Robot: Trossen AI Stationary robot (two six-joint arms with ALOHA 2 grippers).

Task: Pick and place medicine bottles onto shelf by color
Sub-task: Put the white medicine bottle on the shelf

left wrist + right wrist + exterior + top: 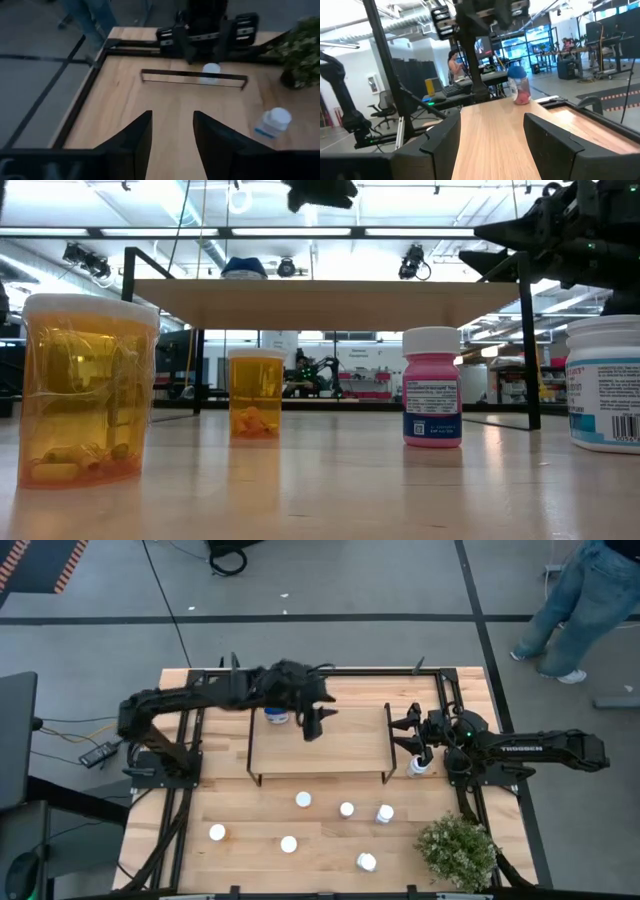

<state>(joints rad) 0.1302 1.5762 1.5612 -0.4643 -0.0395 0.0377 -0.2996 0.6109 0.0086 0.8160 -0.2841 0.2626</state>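
Closest to the table's front edge, a bushy green plant (pixel 457 851) sits at the right corner, with 6 white-capped medicine bottles scattered on the bare wood to its left: 1 just beside it (pixel 366 862), 2 further left (pixel 289 844) (pixel 217 833), and 3 in a loose row nearer the shelf (pixel 303 800) (pixel 347 809) (pixel 385 813). From table height, 2 of these are orange bottles (pixel 87 388) (pixel 255 393), 1 is a pink bottle with a white cap (pixel 432 387), and a wider white bottle (pixel 604 384) shows at the right edge.

Past them stands the shelf (pixel 350 745), a light-wood board on thin black end frames, mostly bare on top. A blue-capped bottle (pixel 276 717) stands on its far left part; its body looks pinkish through the right wrist camera (pixel 518 87).

Just beside that bottle, the left gripper (pixel 313 726) hangs over the shelf board, its 2 fingers apart and holding nothing. At the shelf's right end, the right gripper (pixel 400 734) sits a little higher than the board, fingers spread wide and empty. Another white-capped bottle (pixel 419 764) stands on the table just outside that end frame, under the right arm.

Beyond the table, on the grey floor at the far right, a person in jeans (pixel 585 595) is standing.
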